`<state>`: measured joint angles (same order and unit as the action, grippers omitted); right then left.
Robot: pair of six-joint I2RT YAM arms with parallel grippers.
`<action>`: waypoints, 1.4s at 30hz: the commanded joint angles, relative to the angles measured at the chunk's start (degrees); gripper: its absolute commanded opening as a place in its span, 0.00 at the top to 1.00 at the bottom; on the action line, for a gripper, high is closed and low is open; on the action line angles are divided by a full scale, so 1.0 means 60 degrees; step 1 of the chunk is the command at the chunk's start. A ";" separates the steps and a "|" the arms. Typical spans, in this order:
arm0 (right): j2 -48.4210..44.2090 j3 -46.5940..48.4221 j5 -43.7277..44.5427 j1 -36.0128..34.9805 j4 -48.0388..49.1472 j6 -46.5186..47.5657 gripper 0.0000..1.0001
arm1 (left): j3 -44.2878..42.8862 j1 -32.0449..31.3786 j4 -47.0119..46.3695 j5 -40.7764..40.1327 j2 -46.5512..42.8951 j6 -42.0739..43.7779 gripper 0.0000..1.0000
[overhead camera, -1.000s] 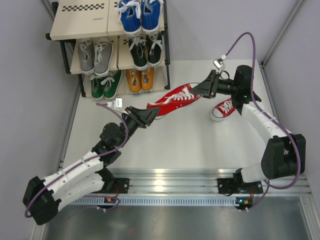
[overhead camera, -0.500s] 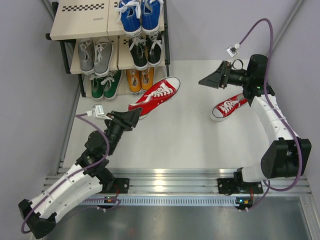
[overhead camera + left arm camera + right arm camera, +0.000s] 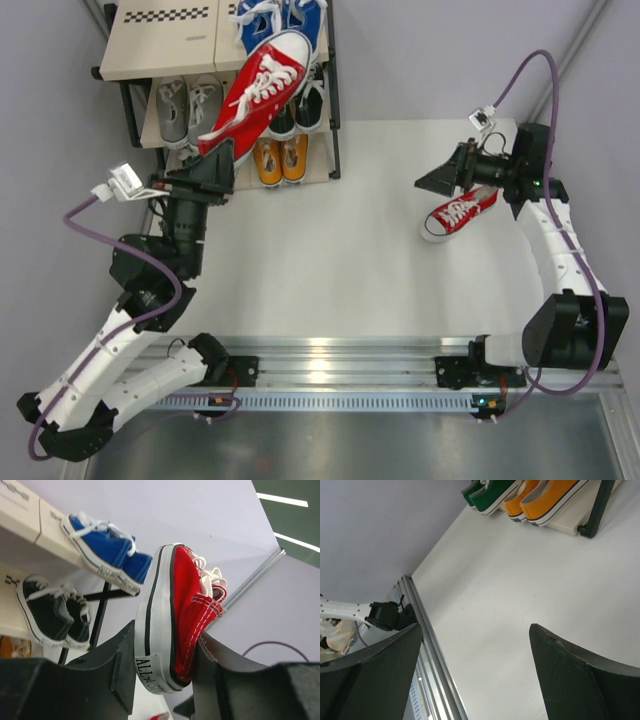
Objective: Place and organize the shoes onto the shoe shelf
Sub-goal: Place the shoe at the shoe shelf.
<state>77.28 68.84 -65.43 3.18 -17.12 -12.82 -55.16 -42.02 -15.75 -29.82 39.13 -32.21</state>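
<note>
My left gripper [image 3: 212,168] is shut on the heel of a red shoe [image 3: 258,92], which it holds tilted in the air, toe up, in front of the shoe shelf [image 3: 160,42]. In the left wrist view the red shoe [image 3: 186,615] sits sole-left between the jaws of the left gripper [image 3: 167,647]. On the shelf are blue shoes [image 3: 290,12], grey shoes [image 3: 190,108], black shoes [image 3: 52,612] and orange shoes [image 3: 278,160]. A second red shoe [image 3: 458,212] lies on the table under my right gripper [image 3: 437,181], which is open and empty.
The white table [image 3: 340,260] ends at a metal rail [image 3: 330,365] by the arm bases. Grey walls close in both sides. In the right wrist view, green shoes [image 3: 487,492] and orange shoes [image 3: 545,497] line the lowest board beside a black frame post [image 3: 597,507].
The right gripper let go of the red shoe's toe, opened and drew back to the right. The left arm swung the shoe up and left, in front of the shelf.
</note>
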 commanded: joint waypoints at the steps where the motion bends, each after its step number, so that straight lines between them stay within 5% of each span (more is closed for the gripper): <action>1: -0.0267 -0.0135 -0.0228 0.0100 -0.0456 0.1125 0.12 | -0.1365 0.0031 -0.2165 -0.0507 0.0624 0.1350 1.00; 12: -0.0194 -0.0077 -0.0330 0.0115 -0.0500 0.1214 0.12 | -0.3460 0.0511 -0.4173 -0.3144 0.3025 0.4138 1.00; 18: -0.0208 0.0099 -0.0257 0.0115 -0.0881 0.1536 0.12 | -0.4649 0.3013 -0.1978 -0.2325 0.3905 0.1489 1.00; 27: -0.0384 -0.0018 -0.0169 0.0173 -0.1072 0.1624 0.12 | -0.5396 0.5564 -0.1126 -0.1710 0.4755 -0.0856 1.00; 42: -0.0633 -0.0267 -0.0301 0.0437 -0.1057 0.1814 0.12 | -0.7198 0.7969 0.1333 -0.0348 0.6630 -0.3434 1.00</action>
<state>75.66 67.46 -65.95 4.71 -24.10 -3.97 -93.10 3.70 -5.69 -36.53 78.74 -46.15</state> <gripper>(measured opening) 0.883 0.452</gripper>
